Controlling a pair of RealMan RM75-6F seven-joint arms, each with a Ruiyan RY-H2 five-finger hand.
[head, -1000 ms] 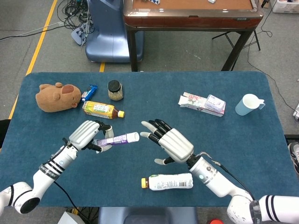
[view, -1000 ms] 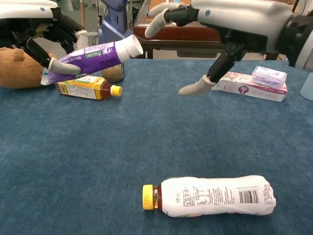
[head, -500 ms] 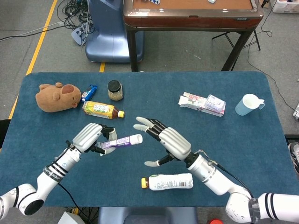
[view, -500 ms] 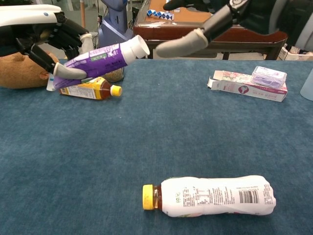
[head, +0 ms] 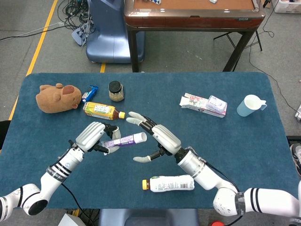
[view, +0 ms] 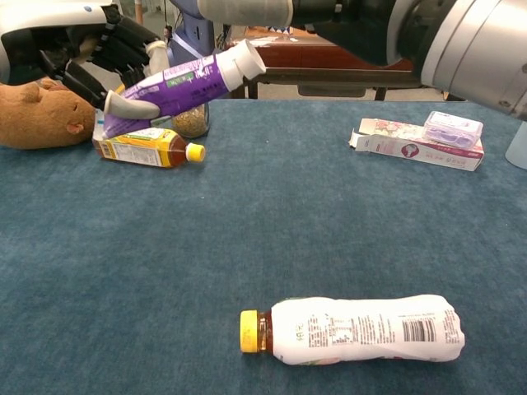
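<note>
My left hand [head: 93, 135] grips a purple tube [head: 125, 140] with a white cap, held above the blue table [head: 244, 141]; in the chest view the purple tube [view: 183, 84] slants up to the right from my left hand [view: 90, 45]. My right hand [head: 157, 137] hovers just right of the cap, fingers spread and holding nothing, thumb below and a finger above the cap end. From the chest camera my right hand [view: 370, 20] fills the upper right. A white-labelled bottle [head: 169, 183] with a yellow cap lies on its side near the front edge, also as the bottle [view: 354, 330] low in the chest view.
At the back left sit a brown plush toy [head: 57, 97], a tea bottle [head: 103, 110], a small jar [head: 115, 91] and a blue wrapper [head: 89, 93]. A flat box [head: 196, 103] with a wipes pack [head: 216, 104] and a pale blue cup [head: 249, 105] stand at the right.
My right hand swung left and forward toward the tube's cap, its fingers now bracketing it. My left hand shifted slightly right and raised the tube.
</note>
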